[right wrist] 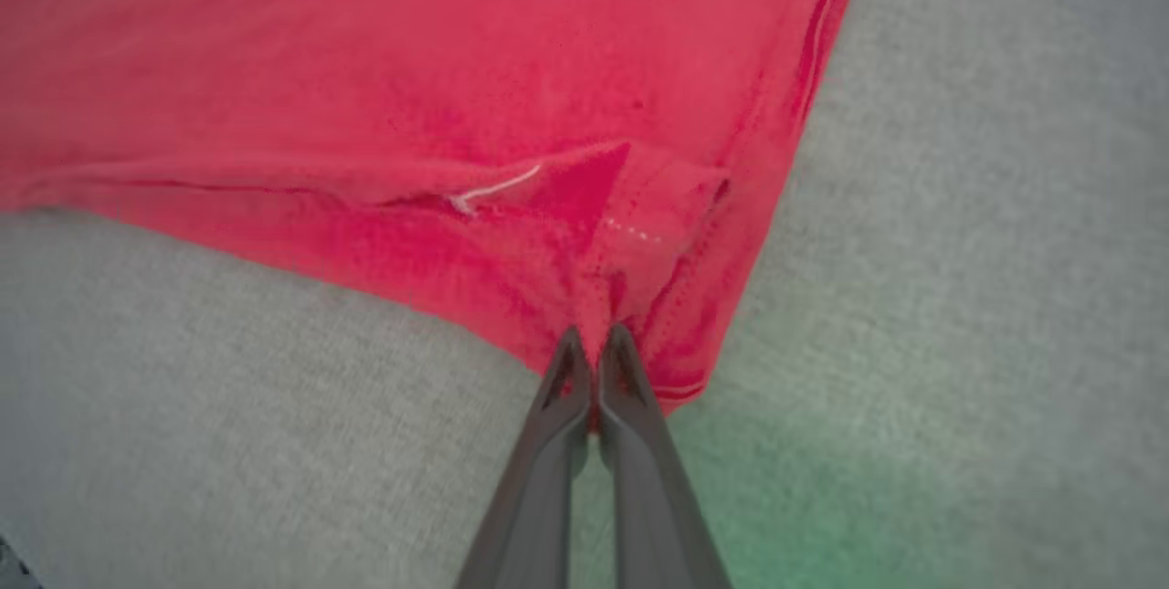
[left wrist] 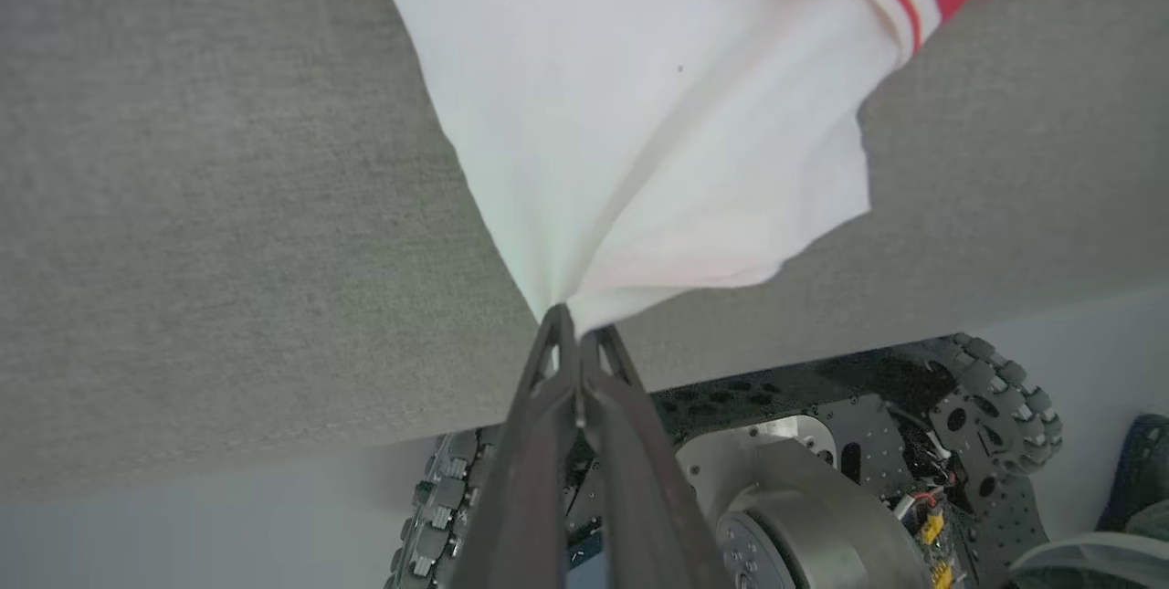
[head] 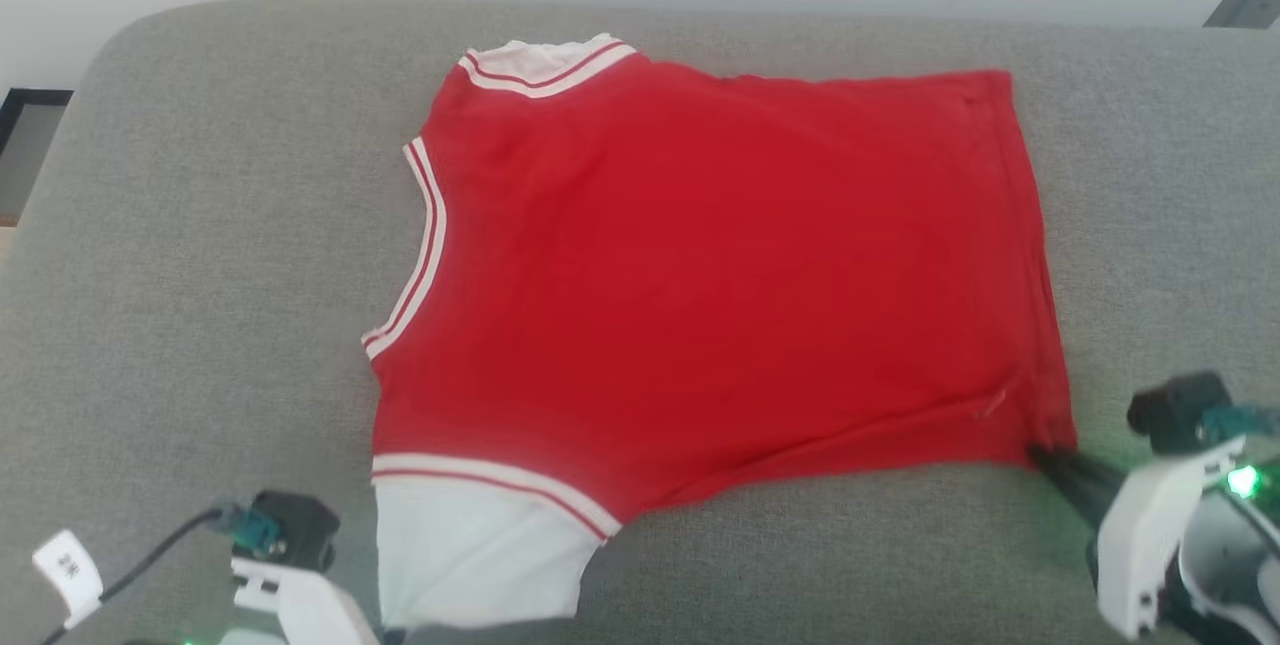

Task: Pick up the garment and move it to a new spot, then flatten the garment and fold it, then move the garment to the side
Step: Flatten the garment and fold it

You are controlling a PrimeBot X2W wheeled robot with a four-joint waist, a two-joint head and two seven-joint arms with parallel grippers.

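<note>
The garment (head: 700, 285) lies spread on the grey cushion, plain red side up, collar to the left, hem to the right. Its near white sleeve (head: 470, 545) points toward the front edge but ends short of it. My left gripper (left wrist: 577, 333) is shut on the tip of that white sleeve (left wrist: 658, 141), which fans out from the fingertips. My right gripper (right wrist: 594, 347) is shut on the near red hem corner (right wrist: 630, 297); in the head view its dark fingers (head: 1075, 470) meet the garment's lower right corner. The far sleeve (head: 545, 60) is folded at the top.
The grey cushion (head: 200, 275) extends well beyond the garment on the left and right. Its front edge shows in the left wrist view, with the robot's wheeled base (left wrist: 822, 479) below it. A pale wall runs behind the cushion.
</note>
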